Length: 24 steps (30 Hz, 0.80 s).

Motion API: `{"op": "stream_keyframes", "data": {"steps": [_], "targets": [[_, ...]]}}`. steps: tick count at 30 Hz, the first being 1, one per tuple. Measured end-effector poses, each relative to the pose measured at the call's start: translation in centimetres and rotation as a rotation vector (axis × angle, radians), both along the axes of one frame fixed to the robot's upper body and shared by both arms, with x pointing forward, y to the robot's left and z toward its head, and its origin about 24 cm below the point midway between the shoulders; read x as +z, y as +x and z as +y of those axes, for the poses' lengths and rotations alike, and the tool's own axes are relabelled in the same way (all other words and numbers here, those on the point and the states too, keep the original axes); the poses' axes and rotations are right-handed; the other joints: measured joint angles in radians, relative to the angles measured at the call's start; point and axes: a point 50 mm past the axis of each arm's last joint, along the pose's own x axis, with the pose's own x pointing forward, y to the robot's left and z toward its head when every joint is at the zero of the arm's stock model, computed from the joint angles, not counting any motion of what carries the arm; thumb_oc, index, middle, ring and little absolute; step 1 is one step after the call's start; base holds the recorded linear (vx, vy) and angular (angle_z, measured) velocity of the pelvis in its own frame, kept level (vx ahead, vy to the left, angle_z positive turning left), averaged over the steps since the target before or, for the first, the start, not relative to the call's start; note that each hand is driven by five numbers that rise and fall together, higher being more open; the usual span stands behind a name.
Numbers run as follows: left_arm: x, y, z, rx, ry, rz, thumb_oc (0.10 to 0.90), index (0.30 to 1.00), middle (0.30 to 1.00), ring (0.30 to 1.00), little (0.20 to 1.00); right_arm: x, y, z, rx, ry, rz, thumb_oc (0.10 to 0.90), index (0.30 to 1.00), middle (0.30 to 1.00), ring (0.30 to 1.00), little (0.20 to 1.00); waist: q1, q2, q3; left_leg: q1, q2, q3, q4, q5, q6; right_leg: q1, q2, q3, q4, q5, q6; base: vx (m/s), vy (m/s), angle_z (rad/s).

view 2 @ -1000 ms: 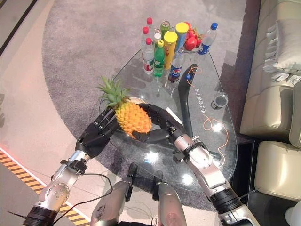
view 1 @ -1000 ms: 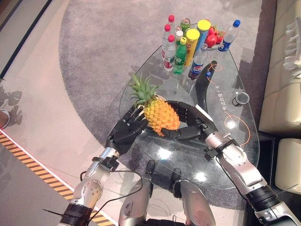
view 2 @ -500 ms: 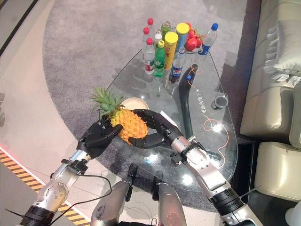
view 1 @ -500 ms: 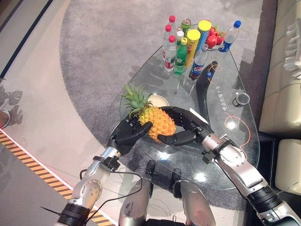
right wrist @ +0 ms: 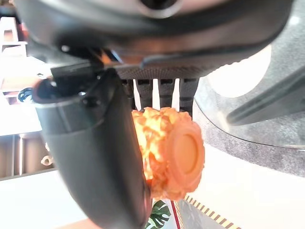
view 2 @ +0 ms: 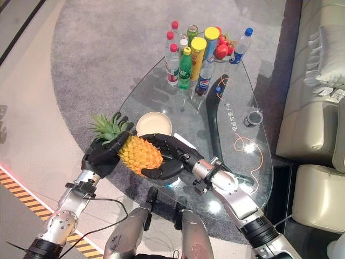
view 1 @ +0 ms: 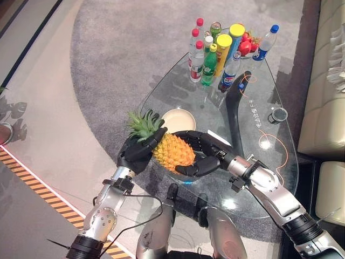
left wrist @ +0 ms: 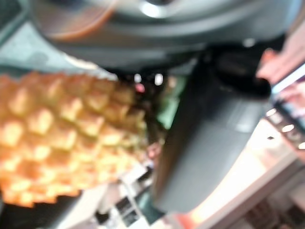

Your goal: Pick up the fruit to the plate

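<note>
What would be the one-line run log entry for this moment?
pineapple: held off table | left hand: crown end | right hand: body | plate: empty

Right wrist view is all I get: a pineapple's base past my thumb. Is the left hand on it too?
Observer: Yes. The left hand curls round the pineapple at its crown end, the right hand round the body.
Operator: Where's the plate?
Observer: The plate sits bare on the glass table, just beyond the pineapple.
Operator: Anything else near it?
Observer: Bottles stand grouped at the table's far end, apart from the plate.
</note>
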Motion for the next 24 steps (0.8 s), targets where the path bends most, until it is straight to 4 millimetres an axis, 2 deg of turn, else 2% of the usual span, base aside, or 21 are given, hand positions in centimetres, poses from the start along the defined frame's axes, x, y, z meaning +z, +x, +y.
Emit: {"op": "stream_keyframes", "data": {"steps": [7, 18, 19, 20, 24], "targets": [[-0.43, -0.30, -0.11, 0.025, -0.071, 0.012, 0.800, 0.900, 0.900, 0.900, 0.900, 0.30, 0.17, 0.23, 0.013, -0.022, -0.018, 0.100, 0.300, 0.300, 0.300, 0.200, 0.002, -0.021, -0.011, 0.000, 0.000, -0.002, 0.000, 0.000, 0.000, 0.000, 0.001, -0.002, 0.001, -0.001, -0.001, 0.00, 0.000, 0.00], [-0.69, -0.35, -0.11, -0.008, -0.074, 0.046, 0.800, 0.900, 0.900, 0.900, 0.900, 0.03, 0.05, 0.29, 0.014, -0.020, -0.006, 0.100, 0.300, 0.300, 0.300, 0.200, -0.002, -0.023, -0.012, 0.000, -0.002, -0.003, 0.000, 0.000, 0.000, 0.000, -0.001, 0.000, 0.001, -0.001, -0.001, 0.00, 0.031, 0.00], [-0.75, -0.40, -0.13, -0.011, -0.076, 0.046, 0.232, 0.413, 0.413, 0.413, 0.332, 0.00, 0.03, 0.30, 0.014, -0.020, -0.005, 0.100, 0.300, 0.300, 0.300, 0.200, -0.002, -0.023, -0.012, 0.000, -0.002, -0.003, 0.000, 0.000, 0.000, 0.000, -0.001, 0.000, 0.000, -0.001, -0.001, 0.00, 0.034, 0.00], [-0.78, -0.46, -0.10, -0.014, -0.076, 0.042, 0.100, 0.300, 0.300, 0.300, 0.200, -0.01, 0.02, 0.32, 0.016, -0.019, -0.005, 0.100, 0.300, 0.300, 0.300, 0.200, -0.003, -0.023, -0.012, 0.000, -0.002, -0.003, -0.001, 0.000, 0.000, 0.000, 0.000, 0.000, 0.000, -0.001, -0.001, 0.00, 0.000, 0.00], [-0.72, -0.50, -0.01, -0.013, -0.075, 0.029, 0.100, 0.300, 0.300, 0.300, 0.200, 0.00, 0.00, 0.43, 0.020, -0.015, -0.006, 0.100, 0.300, 0.300, 0.300, 0.200, -0.003, -0.023, -0.012, 0.000, -0.001, -0.003, -0.001, 0.000, 0.000, -0.001, 0.000, 0.001, 0.000, -0.001, -0.001, 0.00, 0.000, 0.00]]}}
